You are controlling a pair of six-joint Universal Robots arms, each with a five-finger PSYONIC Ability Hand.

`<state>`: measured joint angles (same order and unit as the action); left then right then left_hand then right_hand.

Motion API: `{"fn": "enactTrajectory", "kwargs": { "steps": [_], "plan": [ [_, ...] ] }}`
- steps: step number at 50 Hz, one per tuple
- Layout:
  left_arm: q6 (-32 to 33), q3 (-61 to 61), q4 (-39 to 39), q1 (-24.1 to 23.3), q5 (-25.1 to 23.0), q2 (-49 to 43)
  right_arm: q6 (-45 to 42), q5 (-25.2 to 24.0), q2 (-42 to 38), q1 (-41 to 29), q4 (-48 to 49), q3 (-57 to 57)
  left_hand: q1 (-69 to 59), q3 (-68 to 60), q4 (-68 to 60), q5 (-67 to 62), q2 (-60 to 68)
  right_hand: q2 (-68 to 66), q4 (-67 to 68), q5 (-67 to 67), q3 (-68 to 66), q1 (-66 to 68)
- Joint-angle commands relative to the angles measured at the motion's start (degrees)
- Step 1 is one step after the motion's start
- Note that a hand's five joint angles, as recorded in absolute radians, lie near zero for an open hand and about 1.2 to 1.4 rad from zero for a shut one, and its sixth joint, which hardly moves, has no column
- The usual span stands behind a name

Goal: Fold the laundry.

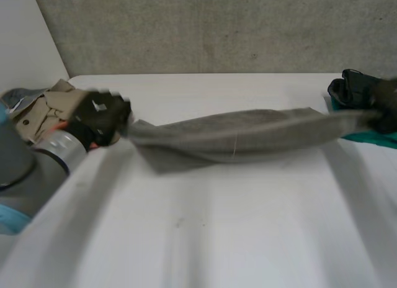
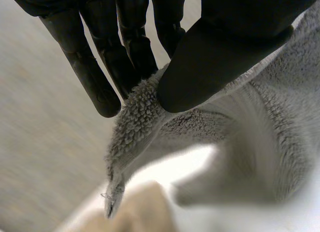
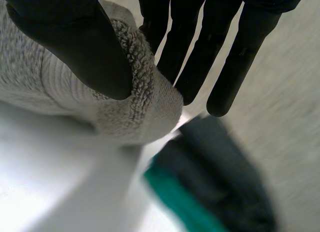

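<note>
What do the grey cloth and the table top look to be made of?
The grey towel: likely cotton terry, matte; looped pile shows at the edges pinched in both wrist views. The table: smooth white laminate or plastic, slight sheen; cannot tell which.

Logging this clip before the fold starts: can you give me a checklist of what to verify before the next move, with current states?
1. Left hand pinching the towel end: ok.
2. Right hand pinching the other end: ok.
3. Towel stretched between the hands: ok.
4. Towel spread flat: not ok, bunched lengthwise.
5. Table under the towel bare: ok.
6. Towel clear of the green cloth: ok.
</note>
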<state>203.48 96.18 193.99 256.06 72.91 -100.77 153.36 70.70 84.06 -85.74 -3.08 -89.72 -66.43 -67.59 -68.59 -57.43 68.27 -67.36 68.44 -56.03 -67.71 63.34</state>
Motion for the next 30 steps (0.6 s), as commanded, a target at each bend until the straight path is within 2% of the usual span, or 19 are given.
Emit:
{"fn": "enactTrajectory", "kwargs": {
  "steps": [1, 4, 8, 11, 13, 15, 18, 22, 28, 30],
  "plan": [
    [-0.3, -1.6, -6.0, 0.2, 3.2, 16.8, -7.5, 0.1, 13.6, 3.0, -8.7, 6.0, -13.6, -12.4, -11.4, -12.6, 11.7, -12.6, 11.6, -14.0, -12.3, 16.7],
    [-0.2, -5.3, -11.7, 0.3, 3.3, 20.5, -9.4, 0.1, 16.0, 5.1, -14.3, 10.4, -13.6, -12.4, -11.4, -12.6, 11.7, -12.6, 11.6, -14.0, -12.3, 16.7],
    [0.1, -10.9, -20.6, 0.5, 3.4, 20.8, -10.2, 0.1, 15.4, 5.1, -19.4, 14.4, -13.6, -12.4, -11.4, -12.6, 11.7, -12.6, 11.6, -14.0, -12.3, 16.7],
    [1.4, -15.5, -27.6, 0.0, 3.9, 16.9, -11.7, 0.4, 12.4, 4.2, -21.1, 16.0, -13.6, -12.4, -11.4, -12.6, 11.7, -12.6, 11.6, -14.0, -12.3, 16.7],
    [2.7, -17.0, -29.4, 0.1, 4.0, 13.6, -12.7, 1.0, 10.7, 2.7, -21.3, 16.4, -13.6, -12.4, -11.4, -12.6, 11.7, -12.6, 11.6, -14.0, -12.3, 16.7],
    [6.9, -19.7, -31.4, 0.0, 5.9, 6.5, -14.8, 3.9, 6.4, -1.0, -21.5, 17.3, -13.6, -12.4, -11.4, -12.6, 11.7, -12.6, 11.6, -14.0, -12.3, 16.7],
    [10.6, -22.2, -31.5, -0.4, 8.9, 0.2, -18.4, 12.1, -1.5, -6.0, -21.5, 19.7, -13.6, -12.4, -11.4, -12.6, 11.7, -12.6, 11.6, -14.0, -12.3, 16.7],
    [13.3, -29.1, -31.2, -3.1, 10.4, -10.6, -20.9, 18.1, -10.6, -9.5, -20.7, 23.3, -13.6, -12.4, -11.4, -12.6, 11.7, -12.6, 11.6, -14.0, -12.3, 16.7],
    [13.7, -40.7, -28.5, -5.2, 10.1, -20.1, -16.7, 18.3, -18.6, -12.4, -13.6, 30.5, -13.6, -12.4, -11.4, -12.6, 11.7, -12.6, 11.6, -14.0, -12.3, 16.7],
    [13.9, -46.5, -23.5, -5.1, 10.1, -22.8, -13.5, 18.3, -19.5, -12.5, -6.8, 33.5, -13.6, -12.4, -11.4, -12.6, 11.7, -12.6, 11.6, -14.0, -12.3, 16.7]
  ]
}}
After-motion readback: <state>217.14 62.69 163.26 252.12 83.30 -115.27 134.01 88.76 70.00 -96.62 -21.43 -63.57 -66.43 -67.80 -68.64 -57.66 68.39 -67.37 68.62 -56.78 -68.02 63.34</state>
